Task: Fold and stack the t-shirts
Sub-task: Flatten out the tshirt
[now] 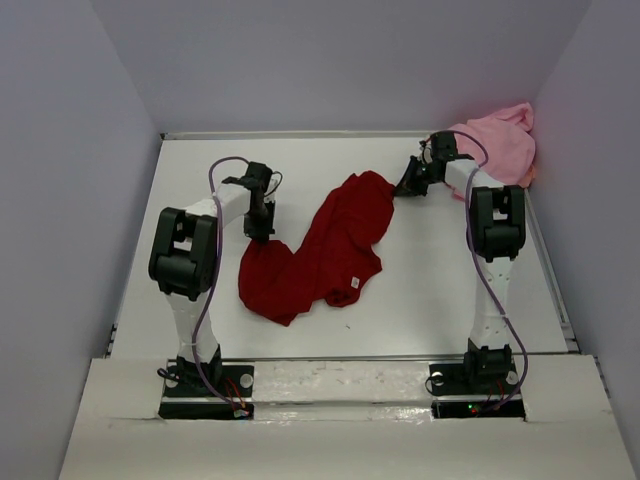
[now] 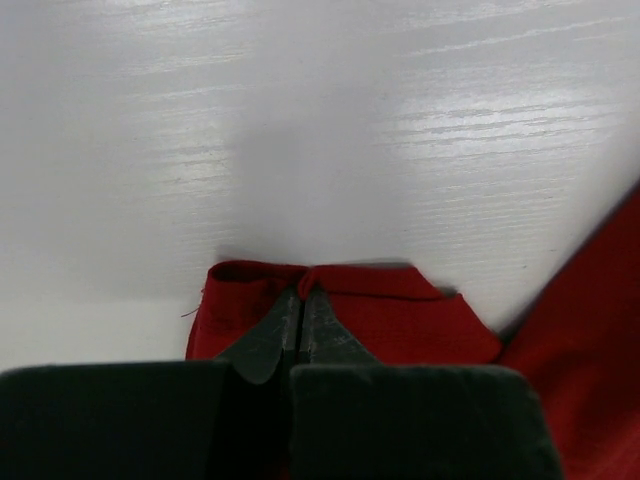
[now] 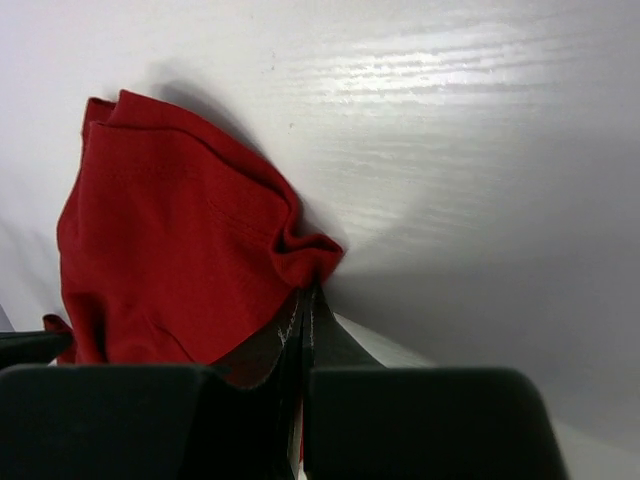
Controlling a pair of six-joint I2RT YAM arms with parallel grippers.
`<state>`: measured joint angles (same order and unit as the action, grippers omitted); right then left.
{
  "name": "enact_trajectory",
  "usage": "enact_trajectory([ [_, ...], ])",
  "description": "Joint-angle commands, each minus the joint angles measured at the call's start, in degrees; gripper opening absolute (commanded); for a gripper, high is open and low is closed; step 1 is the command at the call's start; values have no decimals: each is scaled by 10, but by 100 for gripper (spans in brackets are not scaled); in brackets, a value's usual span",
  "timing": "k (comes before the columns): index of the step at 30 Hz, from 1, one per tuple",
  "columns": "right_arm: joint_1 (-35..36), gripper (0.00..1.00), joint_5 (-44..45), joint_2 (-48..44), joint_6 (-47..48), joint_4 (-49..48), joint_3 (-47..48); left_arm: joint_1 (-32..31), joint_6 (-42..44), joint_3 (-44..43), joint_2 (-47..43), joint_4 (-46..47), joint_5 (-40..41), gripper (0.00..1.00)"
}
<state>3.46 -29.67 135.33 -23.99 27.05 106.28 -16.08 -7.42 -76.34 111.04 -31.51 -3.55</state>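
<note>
The dark red t-shirt point(image 1: 322, 250) lies stretched diagonally across the middle of the table, crumpled. My left gripper point(image 1: 262, 232) is shut on its near left edge, pinching a hem fold point(image 2: 300, 285). At the shirt's far right corner my right gripper point(image 1: 406, 186) is shut on a bunched fold point(image 3: 312, 262), lifted a little off the table. The light pink t-shirt point(image 1: 497, 146) sits in a heap in the far right corner, behind the right arm.
Grey walls close in the white table point(image 1: 430, 300) on three sides. A white label point(image 1: 355, 283) shows on the red shirt's near part. Both arm bases stand at the near edge.
</note>
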Motion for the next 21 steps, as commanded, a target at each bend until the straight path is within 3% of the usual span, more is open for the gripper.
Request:
enact_trajectory([
  [1,3,0,29,-44,10,42,23,2,-1,-6,25,-22,4,0],
  [10,-49,0,39,-133,20,125,66,74,-20,-65,11,-27,57,0],
  [21,-87,0,54,-202,48,151,-26,169,-33,-123,17,-22,61,0],
])
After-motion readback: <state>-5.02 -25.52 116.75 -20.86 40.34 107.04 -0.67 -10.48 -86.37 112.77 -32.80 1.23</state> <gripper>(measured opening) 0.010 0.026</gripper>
